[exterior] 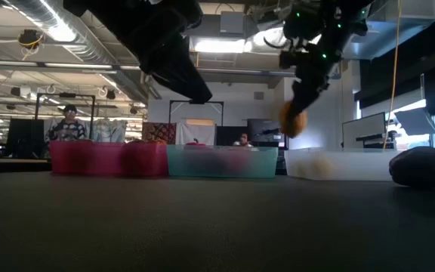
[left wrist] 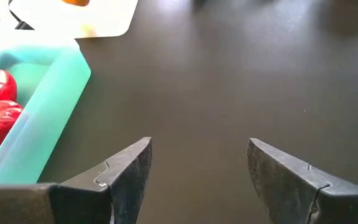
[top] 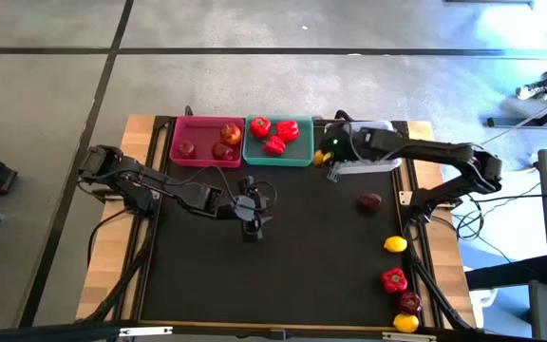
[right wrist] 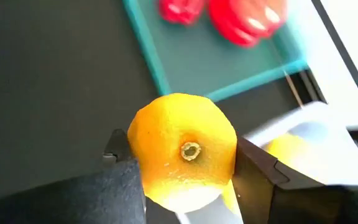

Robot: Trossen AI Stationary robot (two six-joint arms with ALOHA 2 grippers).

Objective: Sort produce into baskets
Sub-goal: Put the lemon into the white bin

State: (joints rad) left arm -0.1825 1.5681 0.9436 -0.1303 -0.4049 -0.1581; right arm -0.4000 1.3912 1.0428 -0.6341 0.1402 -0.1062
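Right hand was clamped on a lemon, one finger pressed to each side of it, held in the air at the near edge of the white basket, close to the corner next to the teal basket. A second lemon showed blurred in the white basket just past the held one. Left hand hung over bare bench in front of the teal and pink baskets, fingers apart with nothing between them. Three baskets stood in a row along the far edge of the bench: pink basket on the left with three apples in it, teal in the middle with three red peppers, white on the right, partly covered by the right arm. Loose produce lay on the right side of the bench: one dark apple alone near the white basket, then along the right edge a lemon, a pepper, an apple and another lemon. In the low view a person stood in the room well behind the pink basket.
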